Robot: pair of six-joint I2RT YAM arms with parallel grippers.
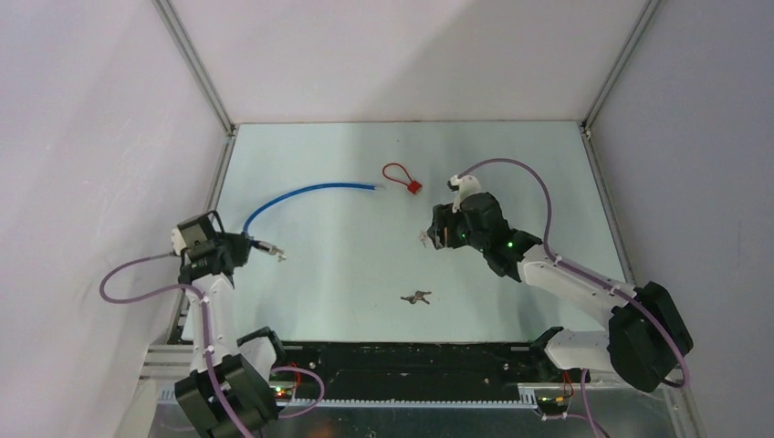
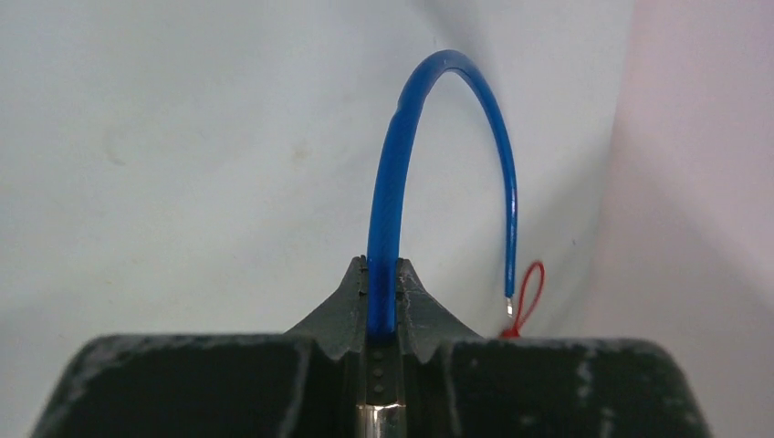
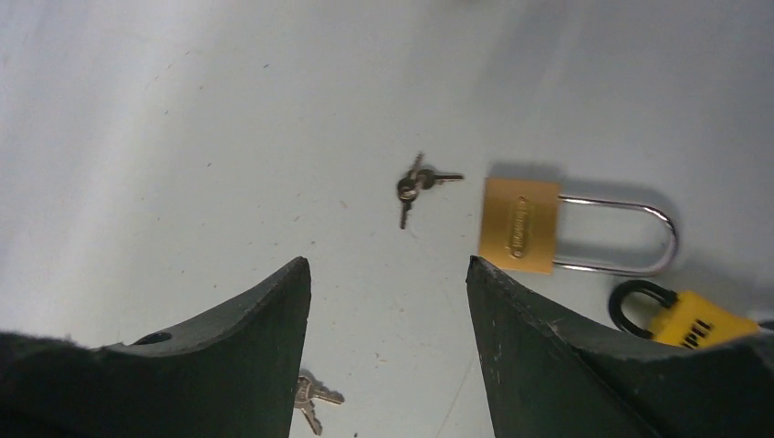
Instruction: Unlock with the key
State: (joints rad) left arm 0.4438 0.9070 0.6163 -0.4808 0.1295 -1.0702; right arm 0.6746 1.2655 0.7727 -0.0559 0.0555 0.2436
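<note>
Your right gripper (image 3: 388,274) stands wide open, holding nothing. Ahead of the gap lies a key bunch (image 3: 416,184) with bare table (image 3: 183,137) to its left. The brass padlock (image 3: 520,224) lies just right of it, and a yellow padlock (image 3: 698,319) shows past the right finger's edge. A second key pair (image 3: 310,394) sits by the left finger. Your left gripper (image 2: 383,274) is pinched on the blue cable (image 2: 392,182), which arcs ahead of it

A bunch of keys (image 1: 415,297) lies on the table (image 1: 347,274), front middle. A cable (image 1: 301,192) curves from the left toward the back, ending near a loop lock (image 1: 402,176). A padlock (image 3: 520,224) lies beside a second bunch of keys (image 3: 415,182), a second padlock (image 3: 689,319) just beside it.
</note>
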